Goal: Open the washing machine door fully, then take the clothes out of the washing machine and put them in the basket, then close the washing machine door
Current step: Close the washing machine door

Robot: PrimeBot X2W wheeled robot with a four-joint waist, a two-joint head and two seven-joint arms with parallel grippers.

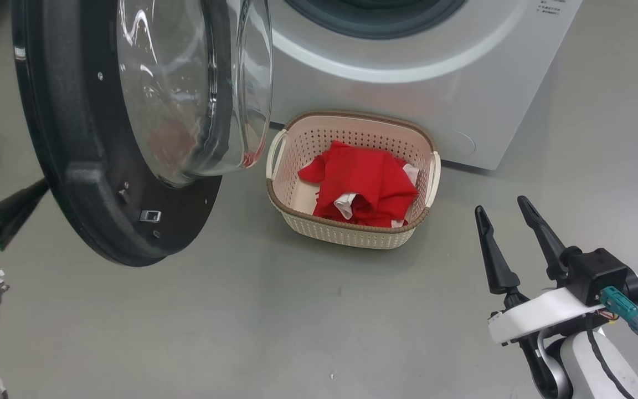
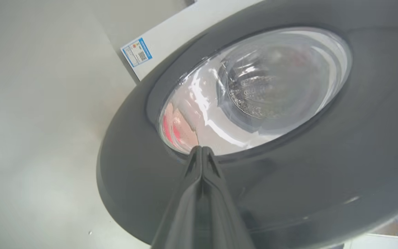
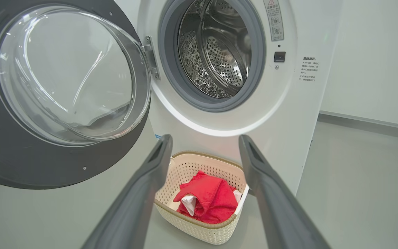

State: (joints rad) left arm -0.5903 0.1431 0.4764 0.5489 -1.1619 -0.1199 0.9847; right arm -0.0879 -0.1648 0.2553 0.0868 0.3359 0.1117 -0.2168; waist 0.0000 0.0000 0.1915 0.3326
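Nothing fully legible. On big white boxy washing machine point(image 3: 288, 110), up-right of right tool point(image 3: 205, 139): black Chinese print point(image 3: 310, 69), too small to read; above it, label strip with red warning triangle point(image 3: 273, 17). Up-left of left tool point(image 2: 201, 149): blue-edged sticker with QR code point(image 2: 136, 52).

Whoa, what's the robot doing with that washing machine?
It's emptying the washing machine. The red clothes lie in the basket on the floor, and the drum looks empty. The door stands open; the left jaws are shut, their tips against or just short of its outer side. The right jaws are open, holding nothing.
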